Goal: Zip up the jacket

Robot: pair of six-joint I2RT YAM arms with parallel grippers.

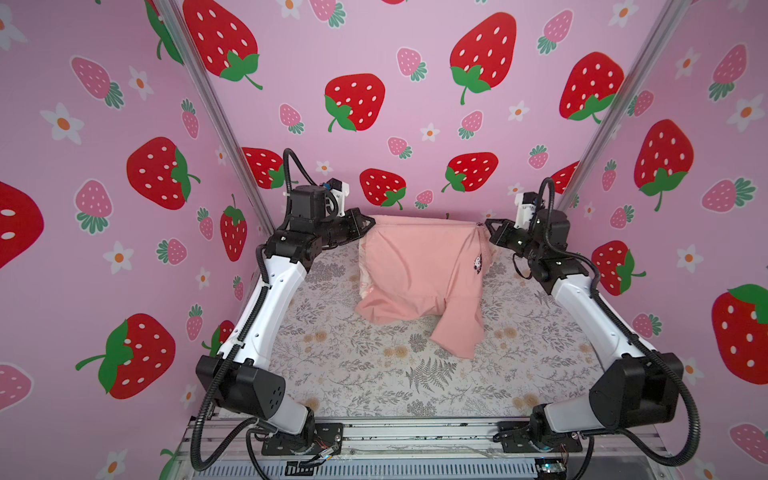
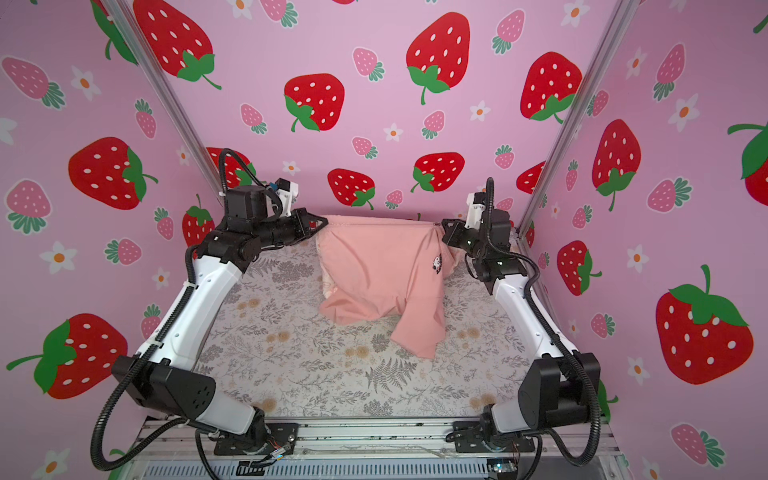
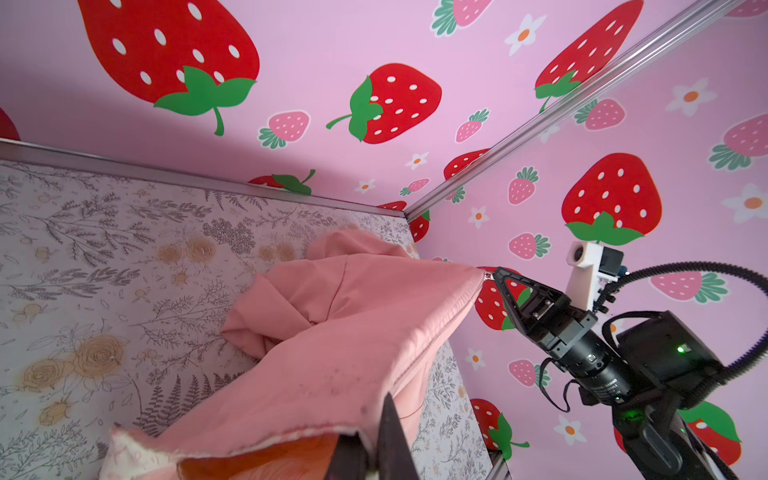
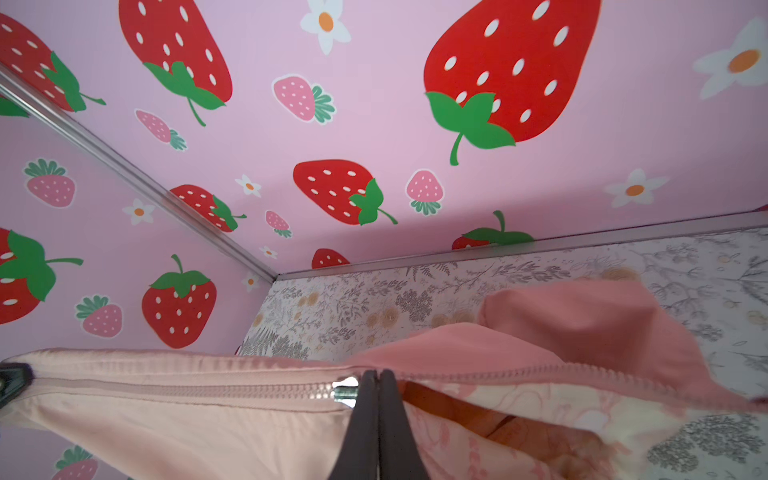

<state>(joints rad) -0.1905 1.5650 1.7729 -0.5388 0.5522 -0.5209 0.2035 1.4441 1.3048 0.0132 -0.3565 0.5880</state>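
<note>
While the jacket [image 1: 419, 266] hangs stretched near the far edge of the table [image 1: 353, 374], the left tool [image 1: 371, 223] is clamped on one end and the right tool [image 1: 487, 225] pinches the zip pull [image 4: 347, 390]

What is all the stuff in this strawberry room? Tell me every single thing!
jacket: one, salmon pink, held up between the two grippers at the back, lower part draped on the table
zip pull: one, silver, on the jacket's zip by the right gripper
badge: one, black and white, on the jacket near the right gripper
table: one, pale with grey leaves and tan flowers, under the jacket
walls: three, pink with strawberries and flowers, around the table
metal posts: two, silver, at the back corners
arms: two, white and black, one on each side
left gripper: one, black, shut on the jacket's end
right gripper: one, black, shut on the zip pull
</note>
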